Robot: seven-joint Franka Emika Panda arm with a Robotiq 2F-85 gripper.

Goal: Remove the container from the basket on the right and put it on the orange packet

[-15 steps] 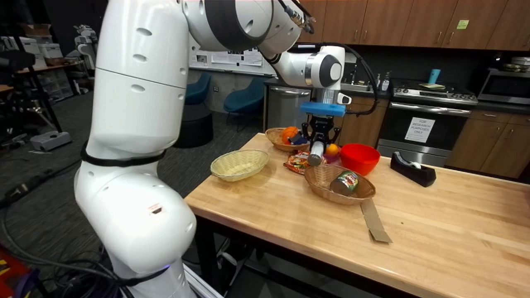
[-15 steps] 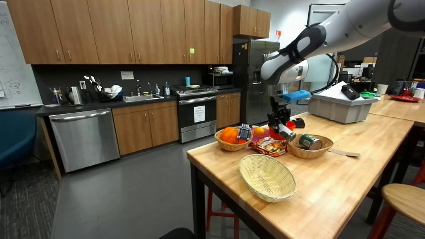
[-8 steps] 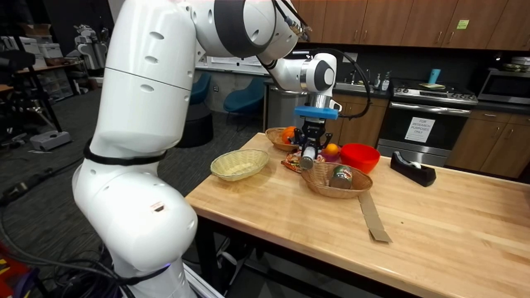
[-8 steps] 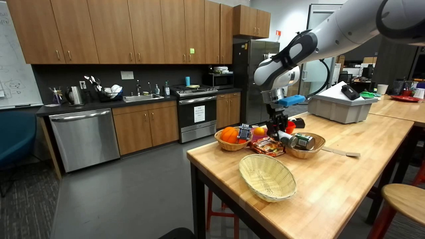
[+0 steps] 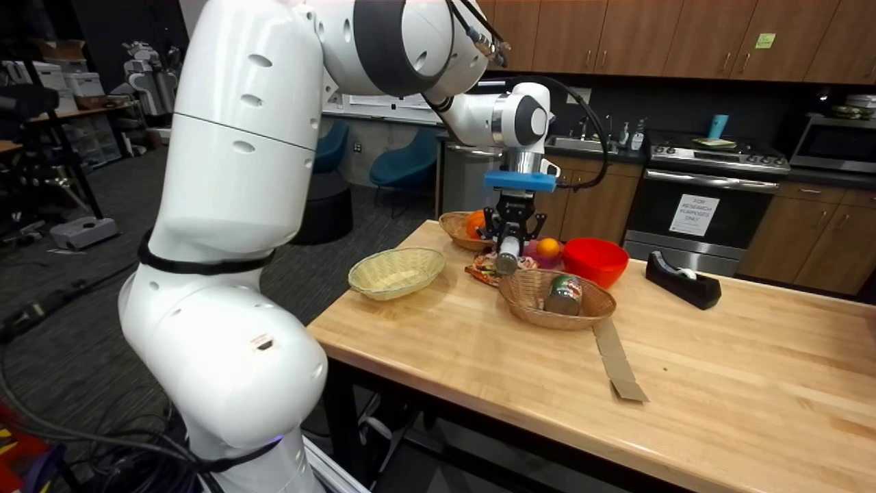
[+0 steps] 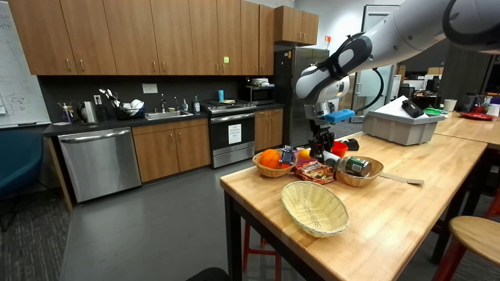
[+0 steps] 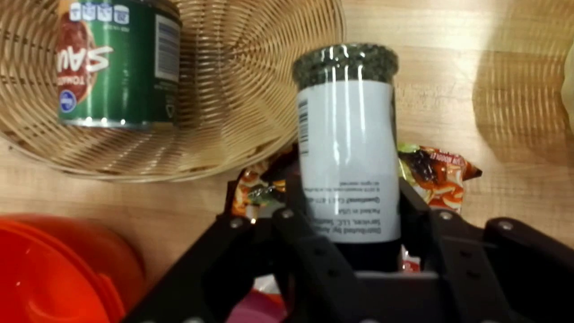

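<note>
The container, a whitish-grey jar with a dark lid end, shows in both exterior views [image 5: 508,256] [image 6: 333,159] and the wrist view [image 7: 350,148]. My gripper [image 5: 512,236] [image 6: 323,151] [image 7: 350,202] is shut on its lid end and holds it tilted, off the table. The orange packet [image 5: 482,268] [image 6: 315,172] [image 7: 444,175] lies beneath the gripper, partly hidden by it and the jar. The brown woven basket [image 5: 521,301] [image 6: 351,180] [image 7: 251,103] stands beside the packet. The jar's free end points toward its near rim; whether they touch I cannot tell.
A green can [image 5: 564,296] [image 7: 121,67] lies in the basket. A red bowl [image 5: 595,260] [image 7: 49,269] stands close by. A pale yellow basket [image 5: 397,272], another basket with an orange ball [image 6: 270,158], an orange fruit [image 5: 547,248] and a tape dispenser [image 5: 682,279] are around.
My gripper, with the jar in it, has moved from beside the red bowl toward the packet, down and then slightly up. The brown basket has shifted a little and the can in it has turned.
</note>
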